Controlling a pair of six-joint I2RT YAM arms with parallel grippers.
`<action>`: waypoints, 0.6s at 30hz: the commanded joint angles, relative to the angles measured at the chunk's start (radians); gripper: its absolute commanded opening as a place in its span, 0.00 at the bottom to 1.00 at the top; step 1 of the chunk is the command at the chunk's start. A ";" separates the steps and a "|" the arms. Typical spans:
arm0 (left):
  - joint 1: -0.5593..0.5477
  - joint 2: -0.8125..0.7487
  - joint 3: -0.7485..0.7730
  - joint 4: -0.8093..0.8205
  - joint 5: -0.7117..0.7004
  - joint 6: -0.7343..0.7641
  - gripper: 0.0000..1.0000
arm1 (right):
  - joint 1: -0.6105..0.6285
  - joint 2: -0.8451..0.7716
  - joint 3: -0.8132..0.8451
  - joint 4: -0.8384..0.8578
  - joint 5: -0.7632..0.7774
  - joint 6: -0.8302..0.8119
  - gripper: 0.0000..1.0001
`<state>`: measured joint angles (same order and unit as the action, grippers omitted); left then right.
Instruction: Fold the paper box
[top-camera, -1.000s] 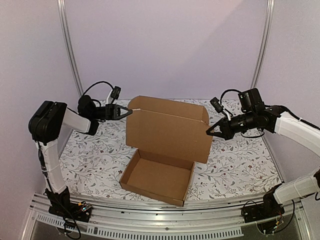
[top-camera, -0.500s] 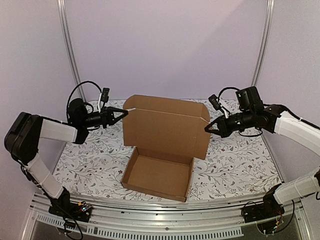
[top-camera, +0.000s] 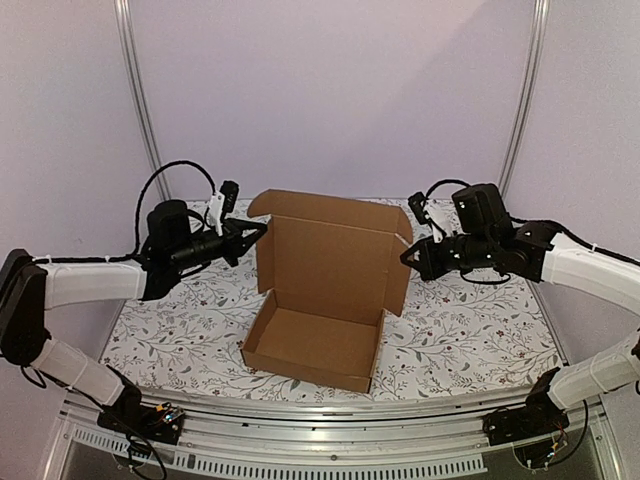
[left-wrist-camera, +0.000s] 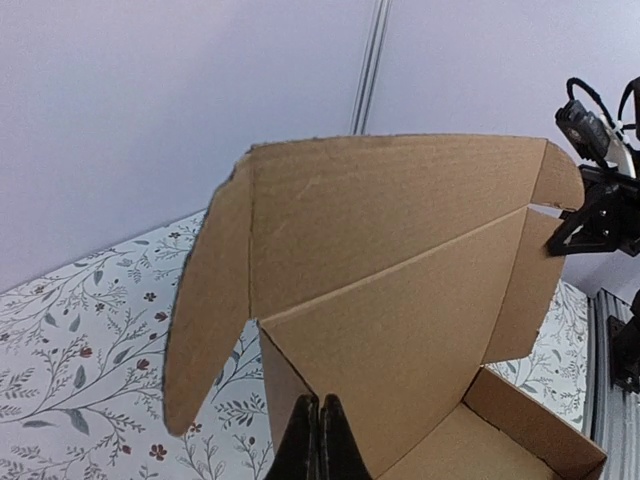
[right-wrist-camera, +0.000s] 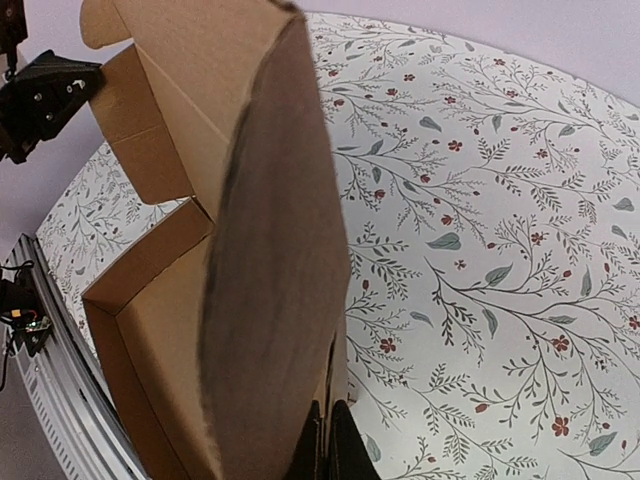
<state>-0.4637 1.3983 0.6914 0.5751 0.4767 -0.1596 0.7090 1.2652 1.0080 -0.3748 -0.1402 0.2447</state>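
Tablecloth (top-camera: 470, 330): carrying the paper box (top-camera: 315, 345).
Lid (top-camera: 330, 255): standing, running nine to three.
Left gripper (top-camera: 262, 227): clenched on the lid's side flap, flanking at nine.
Right gripper (top-camera: 405, 255): clenched on the lid's side flap, flanking at three.

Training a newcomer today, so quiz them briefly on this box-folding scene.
1. True or false: the paper box has its lid folded down flat.
2. The left fingers are: A) spread wide, B) shut, C) out of view.
3. Fill in: seen from the top camera, the right fingers are at the lid's ___ end.
Key: 1 false, the lid stands up; 2 B; 3 right.
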 joint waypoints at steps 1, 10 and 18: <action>-0.138 -0.029 0.007 -0.193 -0.190 0.037 0.00 | 0.064 0.003 -0.013 0.158 0.120 0.082 0.00; -0.324 -0.115 0.028 -0.300 -0.512 0.066 0.00 | 0.209 0.031 -0.007 0.235 0.326 0.142 0.00; -0.478 -0.189 -0.065 -0.233 -0.707 0.054 0.00 | 0.356 0.057 -0.042 0.311 0.570 0.179 0.00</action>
<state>-0.8223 1.2259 0.6880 0.3508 -0.2363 -0.1154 0.9787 1.2930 0.9756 -0.2745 0.3584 0.4034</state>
